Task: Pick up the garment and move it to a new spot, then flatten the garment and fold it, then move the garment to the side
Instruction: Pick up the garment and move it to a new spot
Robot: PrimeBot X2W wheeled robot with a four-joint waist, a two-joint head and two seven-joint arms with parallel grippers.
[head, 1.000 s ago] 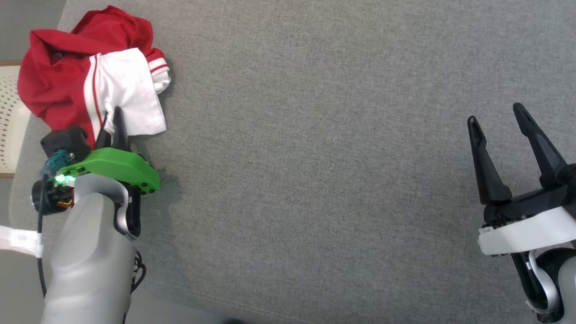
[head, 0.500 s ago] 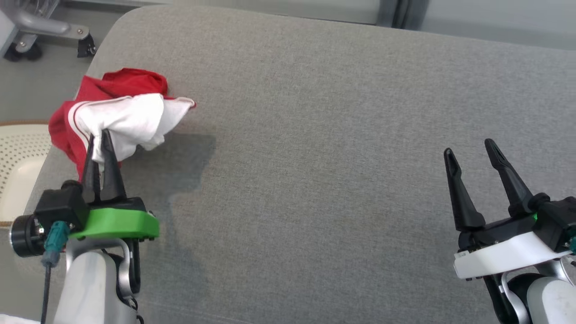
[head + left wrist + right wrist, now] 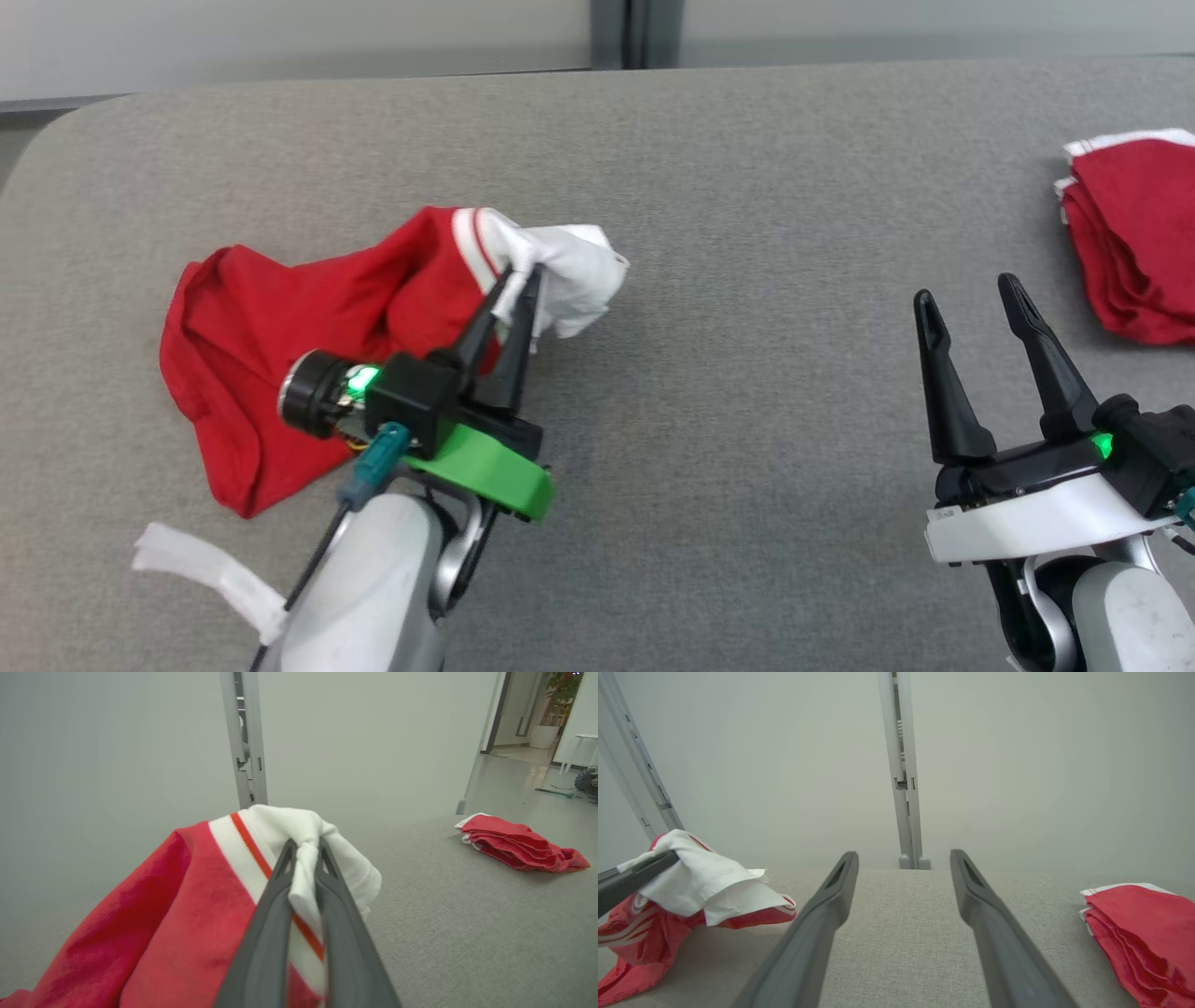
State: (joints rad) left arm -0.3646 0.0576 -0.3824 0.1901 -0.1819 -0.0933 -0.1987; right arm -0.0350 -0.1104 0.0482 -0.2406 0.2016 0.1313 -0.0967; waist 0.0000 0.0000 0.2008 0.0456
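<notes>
Work surface: a broad pad of grey woven fabric (image 3: 747,187), rounded at its far-left corner.
Wall: plain, matte, pale grey-green panels (image 3: 761,765) stand just behind the pad's far edge.
Post: a slim grey metal upright (image 3: 903,765) divides the panels, with a small fitting partway up.
Floor: glossy pale grey (image 3: 514,788), past the panels' right end.
Doorway: a dark frame (image 3: 501,709) opens onto a brighter space.
Furnishings there: a white planter (image 3: 544,736) with green leaves; a small white table (image 3: 579,742).
Light: soft and even, with faint shadows.
</notes>
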